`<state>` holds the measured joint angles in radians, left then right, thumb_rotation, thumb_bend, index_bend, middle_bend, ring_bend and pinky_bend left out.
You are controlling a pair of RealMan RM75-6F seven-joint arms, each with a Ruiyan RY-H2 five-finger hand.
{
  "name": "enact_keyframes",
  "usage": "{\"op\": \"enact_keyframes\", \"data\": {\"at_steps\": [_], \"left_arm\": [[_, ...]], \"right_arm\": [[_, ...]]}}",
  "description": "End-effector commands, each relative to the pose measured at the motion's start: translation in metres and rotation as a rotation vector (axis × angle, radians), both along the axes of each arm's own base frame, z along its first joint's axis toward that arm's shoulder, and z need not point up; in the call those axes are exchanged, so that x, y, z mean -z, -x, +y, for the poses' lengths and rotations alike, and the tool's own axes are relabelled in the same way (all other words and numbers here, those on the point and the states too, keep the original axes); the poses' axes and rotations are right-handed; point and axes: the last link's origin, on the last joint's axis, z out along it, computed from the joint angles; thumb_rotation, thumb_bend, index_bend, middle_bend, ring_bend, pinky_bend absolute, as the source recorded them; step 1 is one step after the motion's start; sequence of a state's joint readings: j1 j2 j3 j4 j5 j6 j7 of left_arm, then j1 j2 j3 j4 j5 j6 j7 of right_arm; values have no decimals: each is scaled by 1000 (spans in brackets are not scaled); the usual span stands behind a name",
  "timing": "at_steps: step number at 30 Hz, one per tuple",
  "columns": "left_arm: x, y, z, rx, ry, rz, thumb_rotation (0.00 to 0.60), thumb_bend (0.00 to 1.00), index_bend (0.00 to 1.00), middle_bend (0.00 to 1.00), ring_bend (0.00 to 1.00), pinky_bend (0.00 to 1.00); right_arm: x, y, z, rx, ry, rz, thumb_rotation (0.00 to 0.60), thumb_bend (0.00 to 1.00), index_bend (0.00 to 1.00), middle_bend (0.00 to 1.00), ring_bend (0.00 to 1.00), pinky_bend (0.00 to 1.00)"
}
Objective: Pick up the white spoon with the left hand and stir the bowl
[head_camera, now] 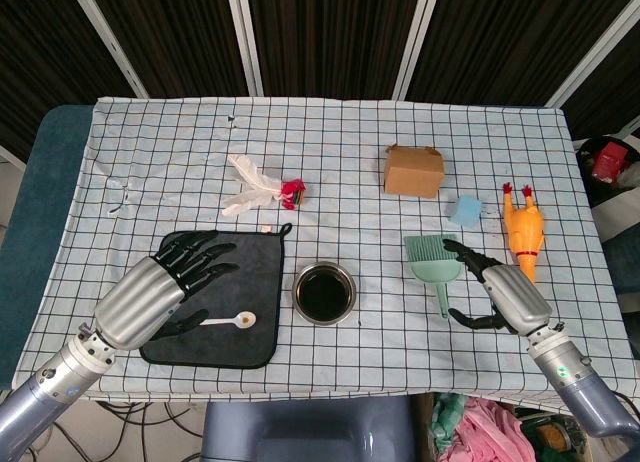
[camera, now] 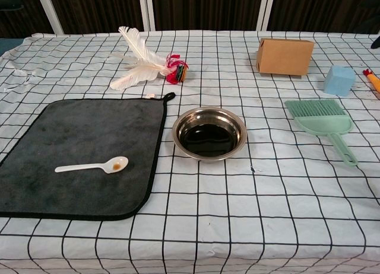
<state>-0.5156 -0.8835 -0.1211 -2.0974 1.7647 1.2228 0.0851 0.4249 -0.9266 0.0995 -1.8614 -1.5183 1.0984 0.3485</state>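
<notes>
Now the spoon [head_camera: 229, 321] lies on the dark mat [head_camera: 255, 282], its long axis running nine to three, bowl end toward the metal bowl [head_camera: 324, 293] at its three o'clock. Left hand [head_camera: 170, 284] hovers at the spoon's ten o'clock, over the handle end, fingers spread wide, holding nothing. Right hand [head_camera: 497, 291] sits well apart, open beside the dustpan [head_camera: 436, 266].

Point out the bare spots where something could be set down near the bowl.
Free: the cloth in front of the bowl, and between it and the green dustpan. The dark mat holds only the white spoon, but the left robot hand hovers there.
</notes>
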Motion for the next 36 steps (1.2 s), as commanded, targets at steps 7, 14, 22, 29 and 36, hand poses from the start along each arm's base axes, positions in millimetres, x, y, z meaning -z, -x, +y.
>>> {"op": "enact_keyframes", "data": {"at_steps": [7,14,22,29,36], "left_arm": [[-2,5,0,-8,-3,3,600,265,195,112,37,136],[-6,7,3,-15,-10,-2,600,266,195,111,37,136],[-7,16,8,-27,-8,-11,600,266,193,114,38,136],[-23,44,5,-90,-203,87,600,265,196,144,73,136],[-29,89,-29,-342,-259,257,600,266,171,152,97,138]], "right_arm": [[5,0,1,2,-6,-2,600,223,0,116,200,274],[8,3,-3,11,2,12,600,222,0,116,200,274],[10,12,-4,27,13,40,600,222,0,116,200,274],[-10,42,12,64,150,222,600,223,0,116,200,274],[-14,74,74,165,246,294,600,222,0,114,199,258]]}}
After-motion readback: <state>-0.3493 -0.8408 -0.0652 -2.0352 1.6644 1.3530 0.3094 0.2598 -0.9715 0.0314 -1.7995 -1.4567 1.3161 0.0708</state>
